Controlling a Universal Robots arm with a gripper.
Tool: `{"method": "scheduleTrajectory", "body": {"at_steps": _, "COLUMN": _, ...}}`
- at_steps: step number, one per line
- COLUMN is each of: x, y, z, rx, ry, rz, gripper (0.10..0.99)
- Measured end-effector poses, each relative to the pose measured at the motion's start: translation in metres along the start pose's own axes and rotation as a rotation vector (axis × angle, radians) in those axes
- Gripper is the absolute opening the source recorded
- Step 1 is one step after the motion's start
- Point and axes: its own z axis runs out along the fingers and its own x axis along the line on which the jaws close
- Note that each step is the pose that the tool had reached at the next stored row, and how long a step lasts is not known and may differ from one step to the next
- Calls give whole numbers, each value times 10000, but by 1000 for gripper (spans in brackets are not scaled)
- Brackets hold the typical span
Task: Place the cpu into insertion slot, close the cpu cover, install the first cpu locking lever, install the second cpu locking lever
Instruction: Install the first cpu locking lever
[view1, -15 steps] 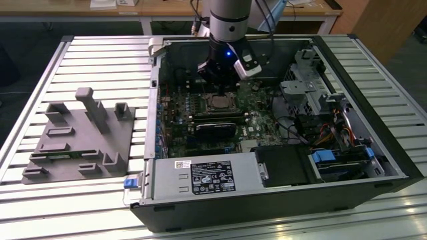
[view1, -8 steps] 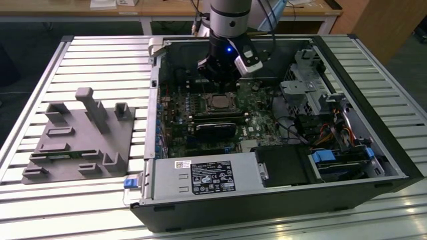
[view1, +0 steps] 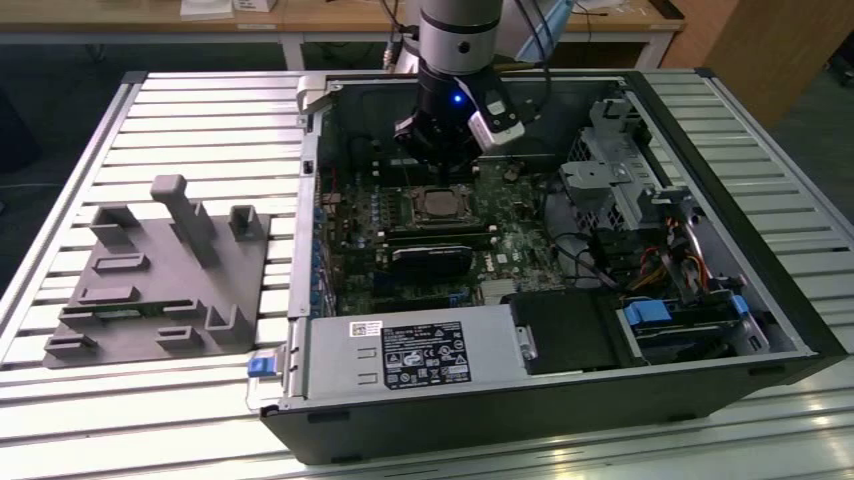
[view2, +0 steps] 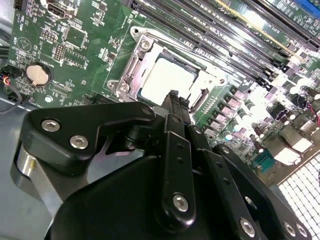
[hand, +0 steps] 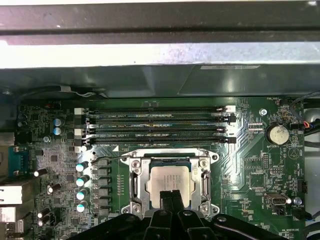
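— Which step is in hand?
— Locking, I judge. The pale silvery square cpu (hand: 169, 179) sits in the dark, grey-rimmed insertion slot (hand: 167, 162), with the thin silvery metal frame cover (hand: 134, 181) down around it.
— And the jaws?
— Pressed together, pinching nothing. The black gripper (hand: 170, 196) hovers at the cpu's edge. Latching calls for a narrow, firm push.
— Views?
— The first wrist view shows a thin wire lever (hand: 107, 158), perhaps unlatched. The exterior view shows the open black computer case (view1: 534, 410) on the slatted tabletop (view1: 200, 110).
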Motion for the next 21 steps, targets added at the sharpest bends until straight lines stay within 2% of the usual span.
{"method": "scheduleTrajectory", "body": {"at_steps": 13, "x": 188, "y": -6, "z": 0, "rx": -1, "ry": -10, "rz": 1, "gripper": 114}}
{"method": "scheduleTrajectory", "body": {"at_steps": 21, "x": 346, "y": -11, "z": -1, "rx": -1, "ry": -27, "rz": 0, "gripper": 114}}
